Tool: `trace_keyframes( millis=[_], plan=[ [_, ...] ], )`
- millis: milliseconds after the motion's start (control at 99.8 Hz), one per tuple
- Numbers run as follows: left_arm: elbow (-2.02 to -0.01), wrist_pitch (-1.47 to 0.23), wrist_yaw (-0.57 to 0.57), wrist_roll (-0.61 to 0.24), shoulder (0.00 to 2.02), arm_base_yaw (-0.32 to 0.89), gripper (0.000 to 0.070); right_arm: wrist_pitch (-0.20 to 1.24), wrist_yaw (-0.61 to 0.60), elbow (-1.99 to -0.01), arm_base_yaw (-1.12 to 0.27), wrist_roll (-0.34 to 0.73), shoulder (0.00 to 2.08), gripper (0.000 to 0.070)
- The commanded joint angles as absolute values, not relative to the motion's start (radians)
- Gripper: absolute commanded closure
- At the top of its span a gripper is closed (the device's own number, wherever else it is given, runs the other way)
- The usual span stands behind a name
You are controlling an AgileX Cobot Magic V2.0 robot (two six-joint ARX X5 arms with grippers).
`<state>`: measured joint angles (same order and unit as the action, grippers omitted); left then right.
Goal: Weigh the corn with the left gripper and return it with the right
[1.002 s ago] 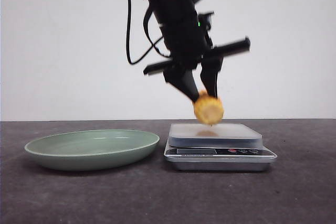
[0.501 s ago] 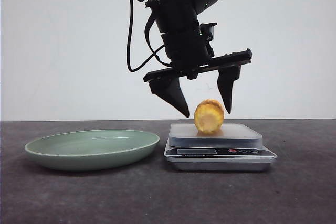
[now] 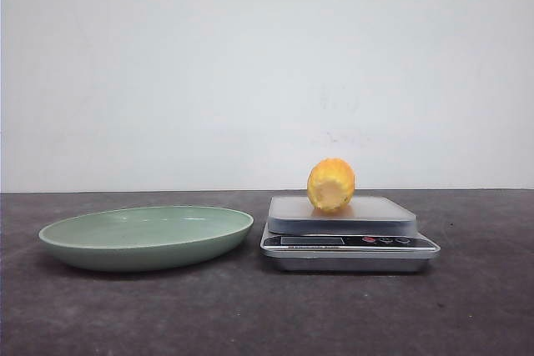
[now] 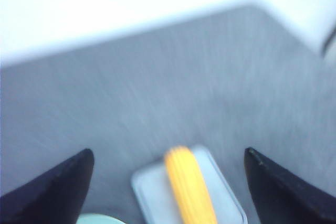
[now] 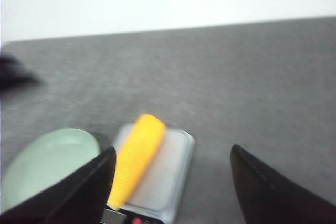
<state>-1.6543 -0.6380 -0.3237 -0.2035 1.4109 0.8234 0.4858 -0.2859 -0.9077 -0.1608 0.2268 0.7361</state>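
Neither arm is seen in the front view. The black two-fingered left gripper (image 4: 167,182) is held with its jaws wide apart, nothing gripped. The black two-fingered right gripper (image 5: 170,182) is likewise spread wide, nothing gripped.

No text, number or brand can be read anywhere. The scale (image 3: 350,241) has a dark display strip on its front panel, to the left of three small round buttons, one red and two grey, but the strip shows no digits that can be made out, and both wrist views are too blurred for any marking
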Motion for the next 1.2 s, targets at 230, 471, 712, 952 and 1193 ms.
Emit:
trace_keyframes(
  millis=[230,471,712,952,1193],
  plan=[
    [-1.669,-0.915,-0.669,-0.128,0.979,0.85,0.0144,0.329,-0.234,-0.924,-0.339,0.302,0.936,0.0221],
    [-1.669,-1.209,-0.809,-0.264,0.723,0.86,0.0149,0.21,-0.139,-0.924,-0.46,0.308,1.172,0.0216],
    [-1.659,-1.458,-0.826,-0.411,0.615,0.82,0.015,0.127,-0.101,-0.925,-0.505,0.343,1.391,0.0184],
    [-1.629,-1.458,-0.75,-0.389,0.579,0.705,0.015,0.067,-0.099,-0.925,-0.511,0.365,1.522,0.0184],
    [-1.527,-1.458,-0.622,-0.445,0.509,0.627,0.015,0.056,-0.07,-0.925,-0.51,0.368,1.577,0.0191]
  ],
)
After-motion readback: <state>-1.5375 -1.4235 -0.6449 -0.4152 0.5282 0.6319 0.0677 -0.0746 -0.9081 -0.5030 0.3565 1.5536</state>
